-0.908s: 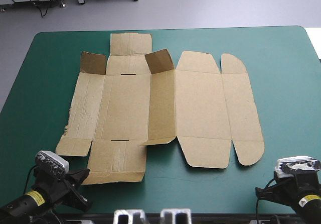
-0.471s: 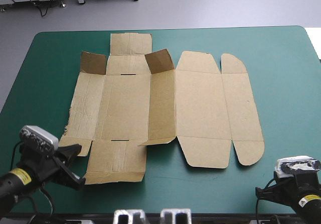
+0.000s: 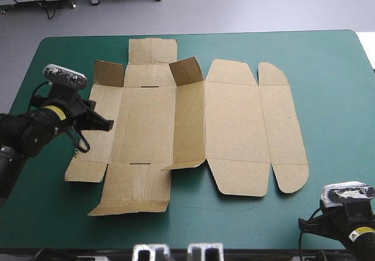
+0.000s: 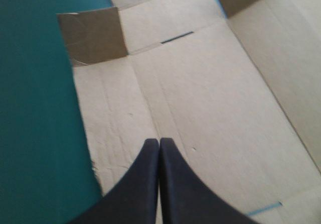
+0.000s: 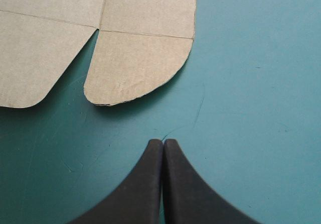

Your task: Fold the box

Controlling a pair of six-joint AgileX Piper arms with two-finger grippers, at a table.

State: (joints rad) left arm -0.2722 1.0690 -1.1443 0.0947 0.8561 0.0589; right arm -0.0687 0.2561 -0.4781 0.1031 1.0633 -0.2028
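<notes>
1. Table (image 3: pixel 334 62) with a teal-green cover carries the box, and bare cover shows all round the box.
2. Box (image 3: pixel 234 126) is a cut sheet of brown board, lying open and mostly flat about mid-table. It is not a tray: no walls are tucked.
3. Lid panel (image 3: pixel 234 120) is the box's wide right part and lies flat. Base panel (image 3: pixel 146 123) is left of it, also flat.
4. Long wall panel (image 3: pixel 189 120) sits between the base panel and the lid panel. It is tipped up a little along its crease; how steep, can't tell.
5. Left arm (image 3: pixel 35 132) reaches in over the box's left edge. In the high view it hides part of the left side panel (image 3: pixel 99 153).
6. Left gripper (image 4: pixel 159 142) has its black fingers pressed together into one point, gripping nothing. It is over the box at the crease between the left side panel and the base panel. It is well above the board, not touching it.
7. Right gripper (image 5: pixel 163 142) has its fingers closed tip to tip, holding nothing. It is off the box, over bare cover near the box's near-right corner. The high view cuts off most of that arm.
8. Two small corner flaps stand upright at the box's far side, dark inner faces showing: left flap (image 3: pixel 109 74) and right flap (image 3: pixel 186 71).
9. Rounded flap (image 5: pixel 140 68) at the box's near-right corner lies flat, ahead of the right gripper and apart from it.
10. There are two thin slots in the box's creases: far slot (image 3: pixel 149 87) and near slot (image 3: pixel 139 163).
11. Ragged edge (image 3: pixel 78 151) is on the box's left side, near end.
</notes>
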